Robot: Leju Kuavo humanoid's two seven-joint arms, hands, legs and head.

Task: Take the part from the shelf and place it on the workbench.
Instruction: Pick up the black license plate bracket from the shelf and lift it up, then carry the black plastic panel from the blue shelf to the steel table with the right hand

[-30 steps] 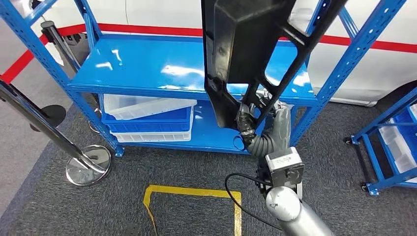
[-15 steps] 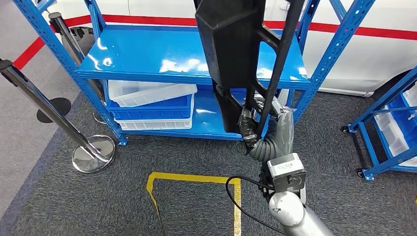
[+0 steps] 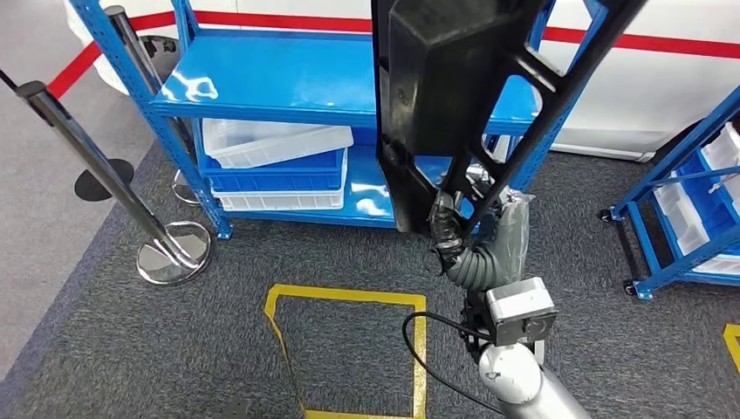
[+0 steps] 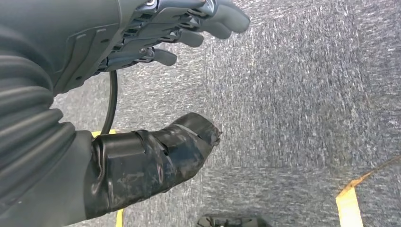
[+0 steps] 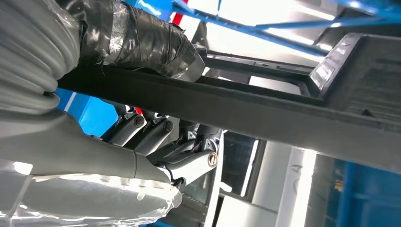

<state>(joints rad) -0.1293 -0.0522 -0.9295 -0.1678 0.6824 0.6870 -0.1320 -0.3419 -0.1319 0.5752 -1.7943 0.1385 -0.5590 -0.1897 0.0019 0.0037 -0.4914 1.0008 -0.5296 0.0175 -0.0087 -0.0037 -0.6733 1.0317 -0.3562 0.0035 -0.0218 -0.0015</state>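
Note:
A large black plastic part with a boxy body and open frame bars stands upright in front of the blue shelf in the head view. My right hand grips the part at its lower end, thumb and fingers wrapped around a bar. In the right wrist view the taped thumb lies over a black bar of the part, with the fingers curled beneath it. My left hand hangs over grey carpet with its fingers apart and nothing in it.
The blue shelf's lower level holds stacked white and blue bins. A steel stanchion post with a round base stands at the left. Another blue rack is at the right. Yellow tape marks the carpet.
The camera has shifted, so the shelf and stanchion sit further right and higher in the picture. The part has tilted a little in my right hand's grip.

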